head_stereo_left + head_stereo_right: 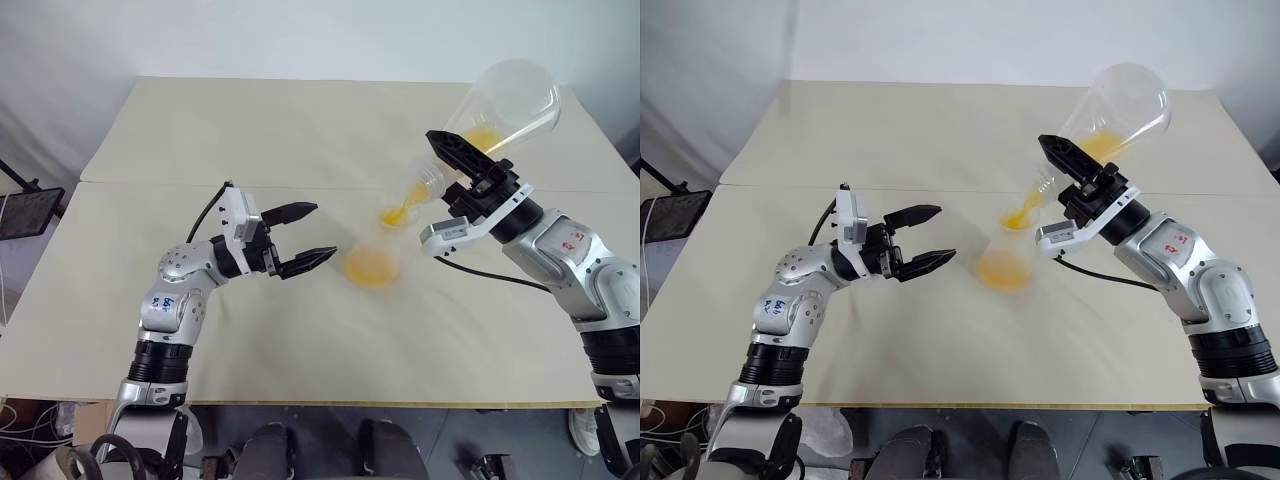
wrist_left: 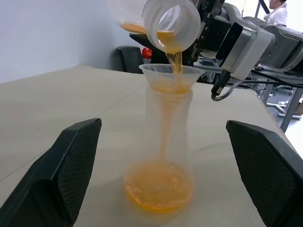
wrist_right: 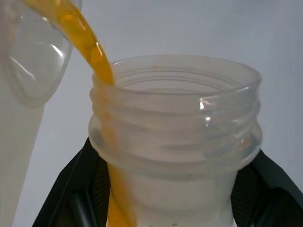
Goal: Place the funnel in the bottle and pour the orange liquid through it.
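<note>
The clear bottle stands mid-table with the see-through funnel seated in its neck. My right gripper is shut on the neck of a large clear conical flask, tipped mouth-down over the funnel. A stream of orange liquid runs from the flask's mouth into the funnel, and more pools in the bottle's base. Some still lies in the flask's body. My left gripper is open just left of the bottle, its fingers apart on either side and not touching it.
The beige table has a seam running across its middle. A black stand sits off its left edge. Behind the table, the left wrist view shows metal equipment and a person.
</note>
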Robot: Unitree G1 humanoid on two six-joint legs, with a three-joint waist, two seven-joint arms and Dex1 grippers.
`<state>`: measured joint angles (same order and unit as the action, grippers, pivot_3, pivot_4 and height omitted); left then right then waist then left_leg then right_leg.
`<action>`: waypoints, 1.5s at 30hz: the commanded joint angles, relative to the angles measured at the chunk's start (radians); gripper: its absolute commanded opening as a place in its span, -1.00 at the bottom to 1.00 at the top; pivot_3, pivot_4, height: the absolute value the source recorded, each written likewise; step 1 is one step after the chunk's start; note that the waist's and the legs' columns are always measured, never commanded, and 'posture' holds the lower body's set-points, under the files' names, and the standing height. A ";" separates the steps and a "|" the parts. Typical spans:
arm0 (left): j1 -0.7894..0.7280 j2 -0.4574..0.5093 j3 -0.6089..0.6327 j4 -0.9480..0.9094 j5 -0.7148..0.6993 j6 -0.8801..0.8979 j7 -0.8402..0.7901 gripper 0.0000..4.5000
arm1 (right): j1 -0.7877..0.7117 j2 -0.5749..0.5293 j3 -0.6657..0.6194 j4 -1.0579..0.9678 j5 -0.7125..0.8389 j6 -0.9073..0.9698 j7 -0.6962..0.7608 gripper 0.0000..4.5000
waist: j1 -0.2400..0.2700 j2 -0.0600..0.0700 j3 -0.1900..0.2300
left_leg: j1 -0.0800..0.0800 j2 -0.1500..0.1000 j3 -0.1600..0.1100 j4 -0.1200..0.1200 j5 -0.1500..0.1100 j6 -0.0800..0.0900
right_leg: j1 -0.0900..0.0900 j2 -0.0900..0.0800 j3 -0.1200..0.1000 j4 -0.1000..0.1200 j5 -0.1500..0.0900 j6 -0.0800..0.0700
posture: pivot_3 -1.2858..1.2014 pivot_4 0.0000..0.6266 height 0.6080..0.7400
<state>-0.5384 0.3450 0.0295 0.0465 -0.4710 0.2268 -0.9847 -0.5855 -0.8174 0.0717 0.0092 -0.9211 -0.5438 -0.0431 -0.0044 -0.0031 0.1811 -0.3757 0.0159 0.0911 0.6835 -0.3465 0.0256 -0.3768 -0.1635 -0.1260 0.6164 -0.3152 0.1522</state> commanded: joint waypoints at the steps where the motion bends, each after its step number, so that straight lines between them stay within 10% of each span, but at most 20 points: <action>1: 0.006 -0.008 0.009 -0.043 -0.022 -0.021 0.004 1.00 | -0.037 -0.027 -0.016 -0.010 0.007 0.000 -0.021 0.18 | 0.000 0.000 0.000 | 0.000 0.000 0.000 0.000 0.000 0.000 | 0.000 0.000 0.000 0.000 0.000 0.000 | 0.03 -0.52 1.00; 45: -0.002 -0.026 0.002 -0.030 -0.009 -0.060 0.007 1.00 | -0.068 -0.033 0.006 -0.005 -0.072 -0.011 -0.109 0.18 | 0.000 0.000 0.000 | 0.000 0.000 0.000 0.000 0.000 0.000 | 0.000 0.000 0.000 0.000 0.000 0.000 | 0.03 -0.52 1.00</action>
<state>-0.5382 0.3206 0.0287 0.0467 -0.4703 0.1872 -0.9754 -0.6234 -0.8289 0.0832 0.0302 -0.9996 -0.5497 -0.1264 -0.0046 -0.0031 0.1811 -0.3759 0.0160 0.0912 0.6835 -0.3465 0.0255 -0.3768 -0.1635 -0.1262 0.6162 -0.3152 0.1521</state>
